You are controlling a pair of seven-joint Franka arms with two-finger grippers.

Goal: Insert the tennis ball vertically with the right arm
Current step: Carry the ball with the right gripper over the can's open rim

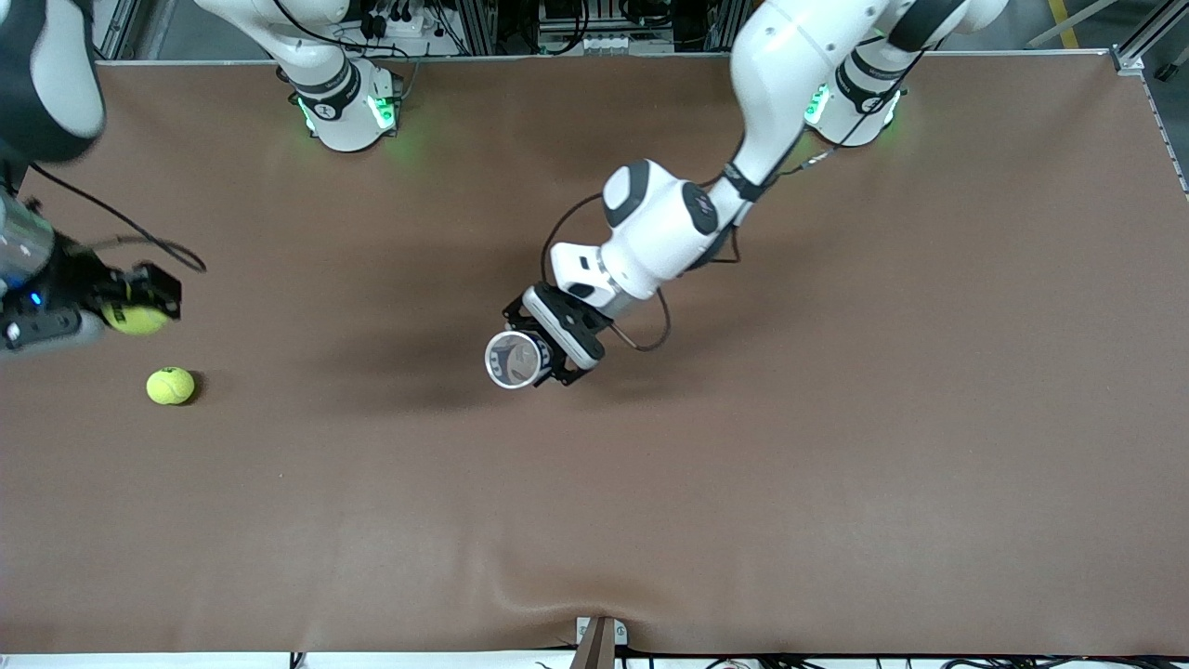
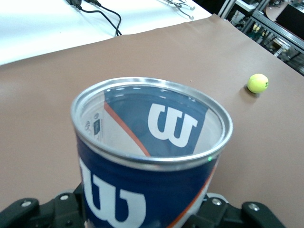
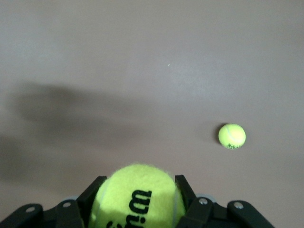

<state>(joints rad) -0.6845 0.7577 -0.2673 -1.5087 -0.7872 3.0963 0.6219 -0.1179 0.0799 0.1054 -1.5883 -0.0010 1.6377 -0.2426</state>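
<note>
Right gripper up over the tabletop's right-arm end, jaws pinching a ball. Left gripper over mid-tabletop, jaws clamping the can, mouth up, empty. Spare ball lies below right jaws. Grasp done; carry and drop remain.

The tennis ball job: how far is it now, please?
Done: the right gripper holds a tennis ball at the right arm's end of the table. In hand: the left gripper holds the open can upright mid-table. Left: carrying the ball over the can and dropping it in. A second ball lies on the table.
</note>
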